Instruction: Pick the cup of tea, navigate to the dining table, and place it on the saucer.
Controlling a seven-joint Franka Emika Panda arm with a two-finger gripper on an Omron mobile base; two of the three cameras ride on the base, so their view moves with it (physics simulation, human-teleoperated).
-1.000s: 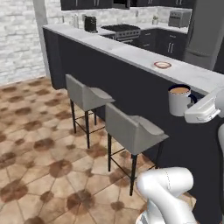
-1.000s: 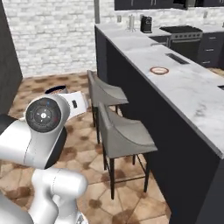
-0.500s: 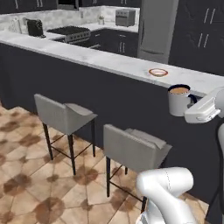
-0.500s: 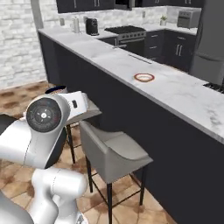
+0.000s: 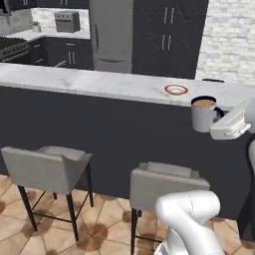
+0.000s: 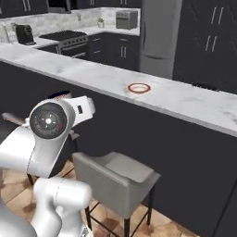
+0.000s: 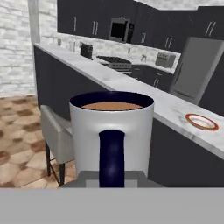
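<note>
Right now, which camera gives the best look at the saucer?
The right base view: the saucer lies whole and unblocked on the marble dining table. The left base view shows it flatter, behind the cup of tea. The hand view puts it off at the right.

Even, flat rendered light (no glare), faint shadows; soft, low-resolution edges throughout.

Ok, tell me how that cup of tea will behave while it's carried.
The cup of tea is filled near its rim, so it would probably spill if tilted. Gripped by its dark handle, it may swing. It looks rigid and smooth, perhaps slippery.
</note>
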